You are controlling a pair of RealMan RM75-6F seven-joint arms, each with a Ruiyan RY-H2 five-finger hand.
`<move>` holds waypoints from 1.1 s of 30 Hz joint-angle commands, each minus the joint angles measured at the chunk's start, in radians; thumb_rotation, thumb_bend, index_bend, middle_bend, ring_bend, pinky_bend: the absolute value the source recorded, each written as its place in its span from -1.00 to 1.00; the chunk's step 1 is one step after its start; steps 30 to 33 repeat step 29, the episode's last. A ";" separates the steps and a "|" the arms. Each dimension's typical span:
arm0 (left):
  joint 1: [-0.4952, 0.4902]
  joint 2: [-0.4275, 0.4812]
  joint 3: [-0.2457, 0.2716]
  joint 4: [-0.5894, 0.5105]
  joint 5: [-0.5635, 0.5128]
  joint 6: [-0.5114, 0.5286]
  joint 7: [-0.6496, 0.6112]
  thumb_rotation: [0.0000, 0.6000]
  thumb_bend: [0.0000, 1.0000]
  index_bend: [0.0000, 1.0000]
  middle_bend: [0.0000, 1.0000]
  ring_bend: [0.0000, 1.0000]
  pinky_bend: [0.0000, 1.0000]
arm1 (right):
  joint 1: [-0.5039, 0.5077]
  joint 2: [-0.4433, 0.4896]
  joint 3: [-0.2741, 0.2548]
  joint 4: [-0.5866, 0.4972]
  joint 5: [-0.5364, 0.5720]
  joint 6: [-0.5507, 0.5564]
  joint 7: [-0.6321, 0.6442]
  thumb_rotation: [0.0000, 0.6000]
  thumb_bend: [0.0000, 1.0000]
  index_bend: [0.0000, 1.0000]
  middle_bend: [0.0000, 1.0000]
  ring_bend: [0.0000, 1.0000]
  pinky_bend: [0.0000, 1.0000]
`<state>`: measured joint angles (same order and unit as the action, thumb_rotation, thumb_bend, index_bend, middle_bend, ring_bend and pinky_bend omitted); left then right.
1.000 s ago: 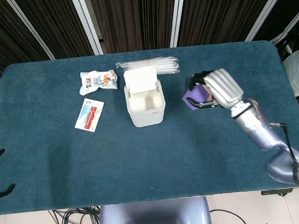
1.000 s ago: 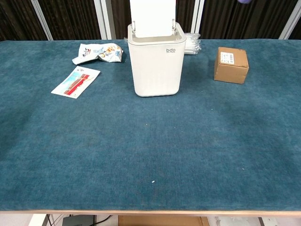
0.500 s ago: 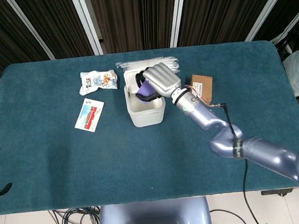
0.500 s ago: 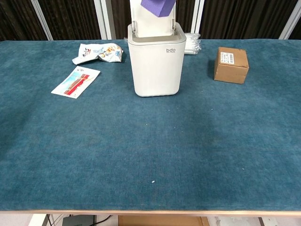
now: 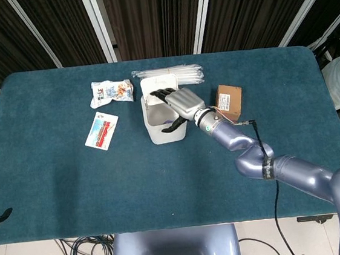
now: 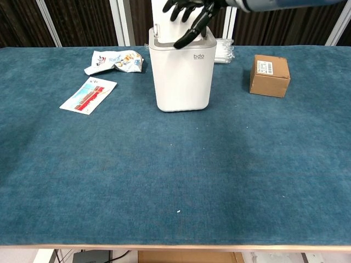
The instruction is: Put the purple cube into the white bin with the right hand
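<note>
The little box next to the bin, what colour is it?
The box is brown cardboard with a small white label on top, clearest in the chest view.

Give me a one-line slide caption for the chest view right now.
Right hand, fingers spread and empty, hovers above the open white bin; brown cardboard box sits to its right.

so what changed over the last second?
The right hand carried the purple cube leftward from beside the cardboard box to over the white bin and let go; its fingers are now spread and no cube shows. Bin, snack bag and card stayed put.
</note>
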<state>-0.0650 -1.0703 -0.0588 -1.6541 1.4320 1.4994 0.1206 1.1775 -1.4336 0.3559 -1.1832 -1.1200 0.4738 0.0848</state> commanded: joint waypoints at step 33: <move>-0.017 -0.025 -0.012 0.017 -0.021 -0.025 0.013 1.00 -0.80 -0.61 -0.70 -1.00 -1.00 | -1.071 0.346 -0.401 -0.390 -0.405 1.140 -0.179 1.00 -0.86 -0.82 -0.82 -0.79 -0.30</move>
